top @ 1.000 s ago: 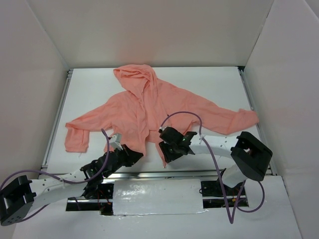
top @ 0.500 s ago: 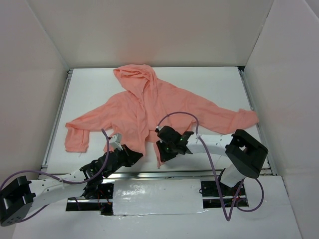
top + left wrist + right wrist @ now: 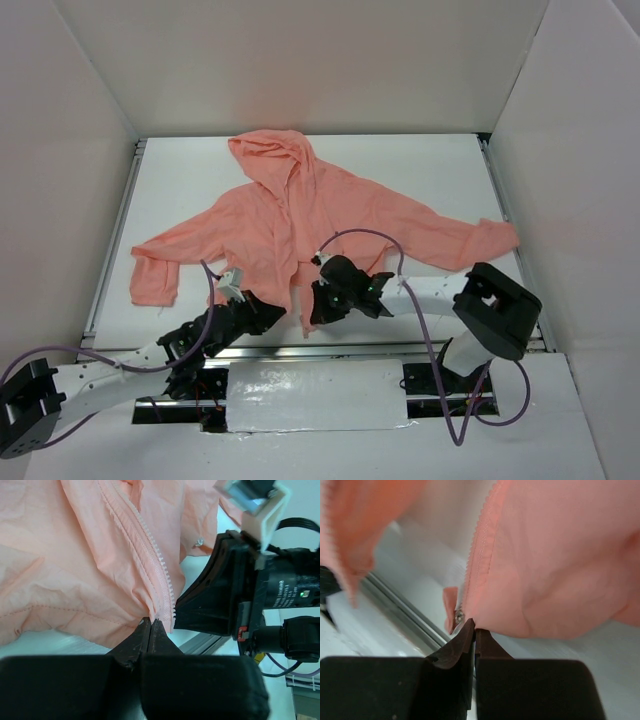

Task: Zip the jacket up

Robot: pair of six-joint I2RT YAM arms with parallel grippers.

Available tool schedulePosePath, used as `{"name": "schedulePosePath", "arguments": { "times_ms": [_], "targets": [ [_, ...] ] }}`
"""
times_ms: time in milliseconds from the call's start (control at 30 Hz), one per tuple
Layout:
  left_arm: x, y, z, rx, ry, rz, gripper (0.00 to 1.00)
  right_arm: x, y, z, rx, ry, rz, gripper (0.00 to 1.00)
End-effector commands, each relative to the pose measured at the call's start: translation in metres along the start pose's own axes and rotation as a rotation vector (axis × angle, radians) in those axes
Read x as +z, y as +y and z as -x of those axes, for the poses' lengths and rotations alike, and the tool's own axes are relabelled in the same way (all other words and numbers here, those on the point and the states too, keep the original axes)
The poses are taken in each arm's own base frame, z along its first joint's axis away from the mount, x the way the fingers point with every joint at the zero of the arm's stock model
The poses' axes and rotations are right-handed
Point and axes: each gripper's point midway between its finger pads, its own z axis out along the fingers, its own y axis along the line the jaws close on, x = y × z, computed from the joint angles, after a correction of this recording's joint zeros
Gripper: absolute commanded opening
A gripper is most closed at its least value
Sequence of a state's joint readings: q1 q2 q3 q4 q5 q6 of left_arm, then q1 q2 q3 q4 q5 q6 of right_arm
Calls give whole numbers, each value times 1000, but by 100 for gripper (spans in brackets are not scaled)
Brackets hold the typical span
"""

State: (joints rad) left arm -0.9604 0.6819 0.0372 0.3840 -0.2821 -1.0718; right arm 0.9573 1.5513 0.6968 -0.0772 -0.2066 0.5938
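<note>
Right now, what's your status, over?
Left tool shut on jacket hem beside zipper teeth. Right tool shut on opposite hem. Jacket unzipped. Nothing in the way.

Bright, even, diffuse light from overhead w/ only faint soft shadows; sharp top & left-wrist views, blurred jacket [image 3: 345,530] fabric at upper left of right-wrist pic.

Left pincer [image 3: 151,625] clamped on jacket [image 3: 75,570] hem

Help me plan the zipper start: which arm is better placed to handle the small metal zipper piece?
Right, probably. The right gripper is shut on the jacket hem right beside the small metal piece; the left gripper pinches the toothed edge instead.
</note>
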Motion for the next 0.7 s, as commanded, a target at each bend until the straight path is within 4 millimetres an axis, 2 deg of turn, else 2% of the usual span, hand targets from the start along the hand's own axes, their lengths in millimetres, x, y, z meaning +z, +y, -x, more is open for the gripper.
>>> {"name": "schedulePosePath", "arguments": {
  "times_ms": [0,67,100,167,200,300,333,367,433,533,600,633,667],
  "targets": [
    [0,-22,18,24,-49,-56,0,-36,52,76,41,-385,214,0],
    [-1,-25,22,40,-59,-56,0,-64,62,101,25,-581,289,0],
    [-3,-33,30,41,-78,-71,0,-95,73,115,3,-707,346,0],
    [-5,-35,33,59,-82,-68,0,-132,88,127,-74,-878,442,0],
    [-6,-39,39,59,-101,-76,0,-134,86,125,-91,-892,438,0],
    [-9,-40,43,61,-125,-86,0,-103,79,115,-156,-790,380,0],
    [-9,-41,45,66,-133,-89,0,-101,81,107,-171,-782,409,0],
    [-10,-42,46,68,-137,-97,0,-111,78,99,-144,-847,472,0],
    [-11,-46,49,78,-152,-112,0,-131,78,100,-122,-938,526,0],
    [-14,-58,55,108,-178,-172,0,-135,83,99,-198,-943,525,0],
    [-21,-73,62,134,-208,-250,0,-151,89,87,-275,-989,589,0],
    [-22,-74,65,147,-221,-252,0,-120,66,78,-289,-890,453,0],
    [-25,-75,72,135,-247,-242,0,-115,60,123,-232,-887,238,0]
  ]
}}
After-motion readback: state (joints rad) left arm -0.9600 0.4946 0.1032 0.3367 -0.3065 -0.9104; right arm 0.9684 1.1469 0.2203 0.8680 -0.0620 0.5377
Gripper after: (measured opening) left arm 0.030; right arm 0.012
